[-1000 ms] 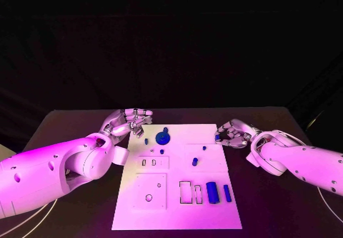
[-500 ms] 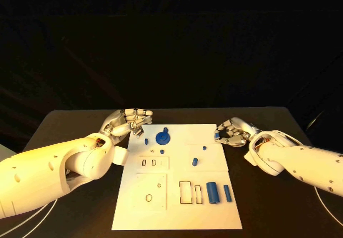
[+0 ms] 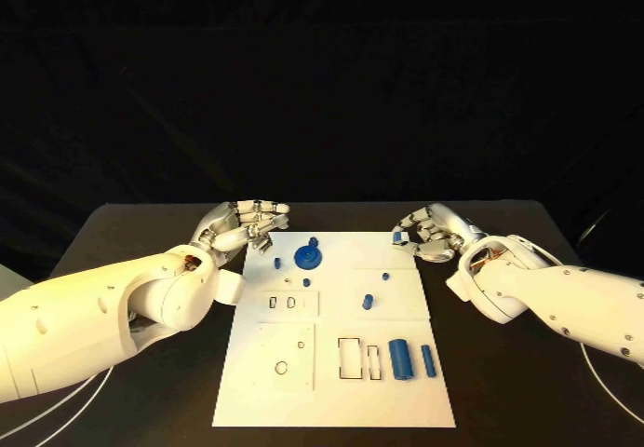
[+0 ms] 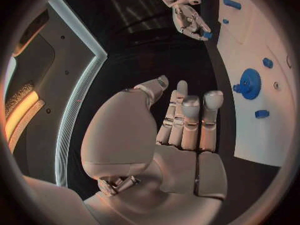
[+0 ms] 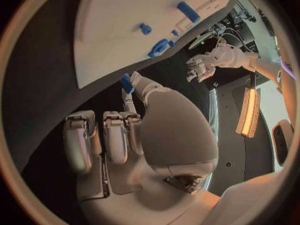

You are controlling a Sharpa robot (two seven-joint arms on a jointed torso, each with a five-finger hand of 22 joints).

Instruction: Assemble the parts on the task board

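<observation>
Near edge of white board (image 3: 336, 391): two blue cylinders (image 3: 398, 356) lying beside empty rectangular slots. Mid-board: short blue peg (image 3: 367, 302), upright. Far edge: blue gear (image 3: 306, 254) with small blue studs alongside. Off far right corner: right hand (image 3: 432, 235), fingers curled, pinching small blue piece (image 5: 127, 83) at fingertips. Off far left corner: left hand (image 3: 249, 225), fingers loosely curled, holding nothing. Parts judged light, rigid, smooth plastic; best pinched across sides.

One white board (image 3: 336, 372) lies on the dark surface (image 3: 134, 242). Eight blue pieces sit on the board, with a gear (image 3: 307, 252) at its upper left. A ninth piece (image 3: 398, 238) is pinched in the right hand (image 3: 432, 235). Two hands are in sight, the left hand (image 3: 247, 226) bare.
</observation>
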